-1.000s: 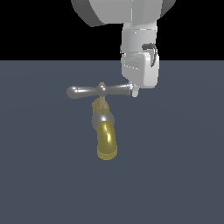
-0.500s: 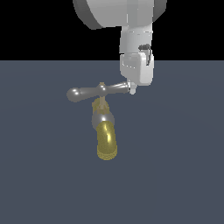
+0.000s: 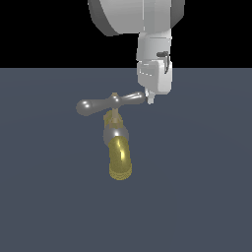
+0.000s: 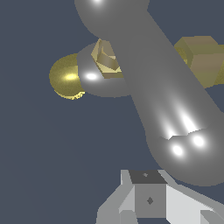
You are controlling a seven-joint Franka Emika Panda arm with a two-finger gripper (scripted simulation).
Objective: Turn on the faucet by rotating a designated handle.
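The faucet stands mid-scene in the exterior view, its curved yellow spout [image 3: 120,158] hanging below a silver collar [image 3: 115,133]. The handle [image 3: 106,104], a silver cross-bar with a small silver centre knob [image 3: 114,98], sits on top, skewed so its end at the exterior view's right lies higher. My gripper [image 3: 149,100] comes down from above, shut, with its tip against that end of the bar. In the wrist view the handle [image 4: 157,96] fills the frame diagonally, its bulbous end just beyond my gripper [image 4: 146,199]. The spout [image 4: 66,80] shows behind it.
The faucet rises from a flat dark blue-grey floor [image 3: 197,197]. The arm's white wrist body [image 3: 155,64] hangs above the handle's end at the exterior view's right.
My gripper has shifted slightly toward the exterior view's left, pressing on the handle's end. The cross-bar has rotated a little from level to skewed.
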